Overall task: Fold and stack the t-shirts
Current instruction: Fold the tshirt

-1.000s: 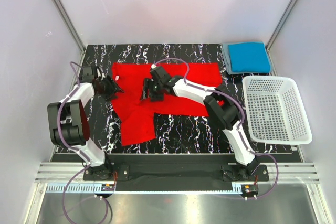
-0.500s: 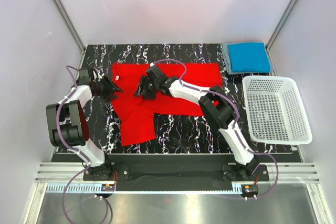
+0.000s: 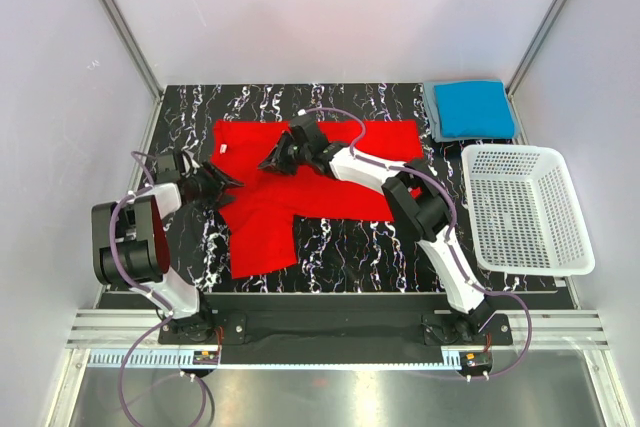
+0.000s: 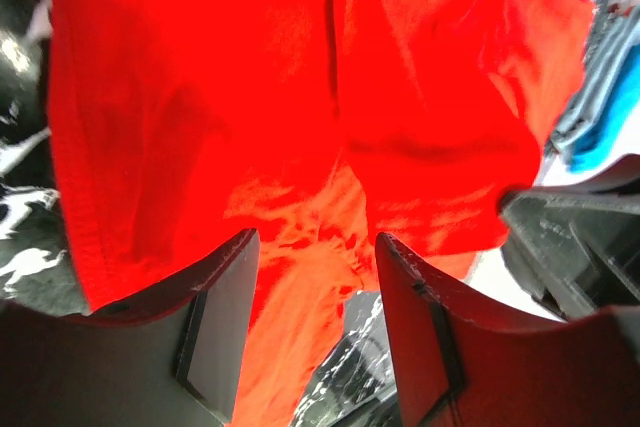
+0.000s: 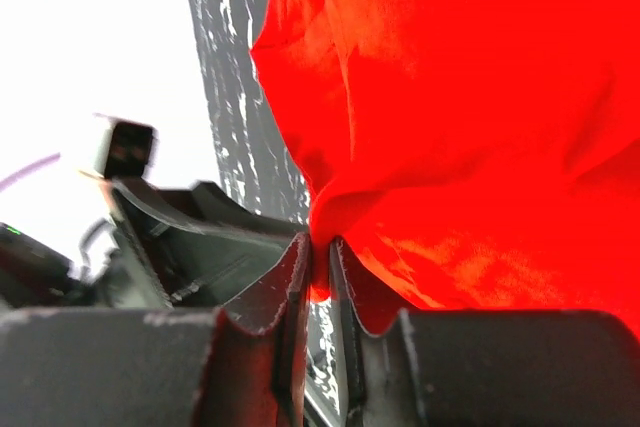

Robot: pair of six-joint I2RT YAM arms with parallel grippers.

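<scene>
The red t-shirt lay spread, not yet folded, on the left and middle of the black marbled table, a broad band across the far part and a narrower flap reaching toward the near left. The blue t-shirt was already folded in the far right corner, resting on the grey-blue t-shirt, of which only a rim showed. A white mesh basket stood just near of that stack, at the right edge. The right gripper reached across to the far left part of the red t-shirt and was clenched on a raised pinch of its cloth; its wrist view confirmed a tuck of red cloth nipped between the nearly closed fingers. The left gripper sat at the shirt's left edge with its jaws apart. Its wrist view showed red cloth in and beyond the gap, with no grip evident. In my judgement the step in hand was the first fold of the red t-shirt, with two shirts done. The next move would call for the left gripper to secure the left edge, then for both to lift and carry that side over evenly, keeping the cloth taut so that no crease bunches.
</scene>
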